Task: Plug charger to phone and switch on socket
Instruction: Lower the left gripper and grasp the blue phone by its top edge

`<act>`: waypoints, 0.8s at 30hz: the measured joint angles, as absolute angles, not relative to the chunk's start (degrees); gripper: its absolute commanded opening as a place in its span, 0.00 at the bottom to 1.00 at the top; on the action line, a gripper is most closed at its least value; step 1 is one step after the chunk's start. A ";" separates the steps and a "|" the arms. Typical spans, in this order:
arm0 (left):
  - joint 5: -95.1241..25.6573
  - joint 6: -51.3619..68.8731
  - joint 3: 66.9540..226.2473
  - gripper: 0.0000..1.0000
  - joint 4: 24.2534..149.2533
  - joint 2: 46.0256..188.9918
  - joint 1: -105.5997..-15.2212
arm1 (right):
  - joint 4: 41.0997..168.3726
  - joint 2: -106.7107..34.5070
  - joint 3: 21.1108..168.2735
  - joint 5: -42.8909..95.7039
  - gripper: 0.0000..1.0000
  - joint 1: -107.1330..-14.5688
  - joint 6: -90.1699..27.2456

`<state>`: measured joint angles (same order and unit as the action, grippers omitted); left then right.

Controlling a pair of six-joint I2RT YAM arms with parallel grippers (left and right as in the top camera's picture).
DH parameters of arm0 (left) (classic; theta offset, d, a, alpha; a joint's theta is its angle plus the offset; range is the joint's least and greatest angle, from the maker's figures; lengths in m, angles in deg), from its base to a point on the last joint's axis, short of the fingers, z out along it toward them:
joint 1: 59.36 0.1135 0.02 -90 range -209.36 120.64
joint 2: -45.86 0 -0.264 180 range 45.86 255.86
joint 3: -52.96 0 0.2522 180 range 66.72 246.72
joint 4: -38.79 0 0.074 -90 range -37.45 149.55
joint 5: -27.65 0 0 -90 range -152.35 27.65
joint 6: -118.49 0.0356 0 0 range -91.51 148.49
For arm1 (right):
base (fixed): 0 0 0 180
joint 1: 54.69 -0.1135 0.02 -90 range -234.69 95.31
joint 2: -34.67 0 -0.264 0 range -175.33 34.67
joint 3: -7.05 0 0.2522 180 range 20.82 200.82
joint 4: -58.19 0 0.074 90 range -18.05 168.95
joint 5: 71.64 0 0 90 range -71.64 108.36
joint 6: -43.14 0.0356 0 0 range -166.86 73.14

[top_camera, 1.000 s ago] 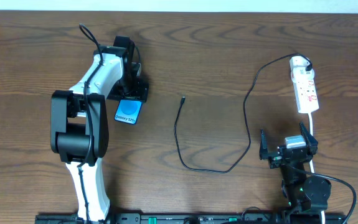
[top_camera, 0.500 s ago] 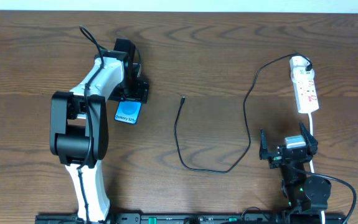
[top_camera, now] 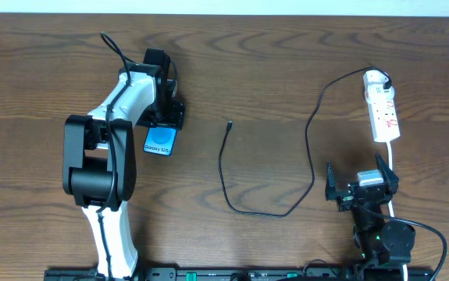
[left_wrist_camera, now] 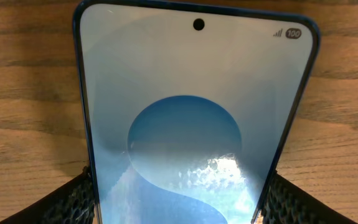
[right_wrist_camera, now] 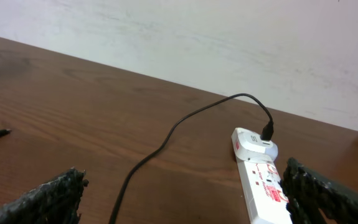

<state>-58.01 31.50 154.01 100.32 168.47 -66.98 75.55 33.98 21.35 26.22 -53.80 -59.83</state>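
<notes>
Overhead view: phone (top_camera: 161, 140) flat, screen up, on the left half of the table (top_camera: 271, 62), its far end under the left gripper (top_camera: 165, 117). Left wrist view: fingers (left_wrist_camera: 73, 199) sit close along the phone's two long edges (pinching or only near, I cannot tell). Socket (top_camera: 383, 109) lies by the far right corner. The charger (top_camera: 232, 204) runs from it, loops toward the near edge, and its plug tip (top_camera: 229, 123) lies loose mid-table, well apart from the phone. Right gripper (top_camera: 359, 178) hangs near the right near corner beside the thick white cord (top_camera: 393, 164), jaws spread wide, holding nothing
</notes>
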 measured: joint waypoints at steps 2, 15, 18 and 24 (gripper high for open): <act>-58.01 31.52 154.01 0.72 100.34 168.45 -66.98 | 75.55 33.98 21.35 26.22 0.99 -53.80 -59.83; -57.57 29.14 154.53 0.70 104.82 168.40 -66.98 | 75.55 33.98 21.35 26.22 0.99 -53.80 -59.83; -57.49 26.93 154.56 0.70 104.75 167.81 -66.98 | 75.55 33.98 21.35 26.22 0.99 -53.80 -59.83; -56.09 20.09 154.58 0.70 103.99 164.67 -66.93 | 75.55 33.98 21.35 26.24 0.99 -53.80 -59.83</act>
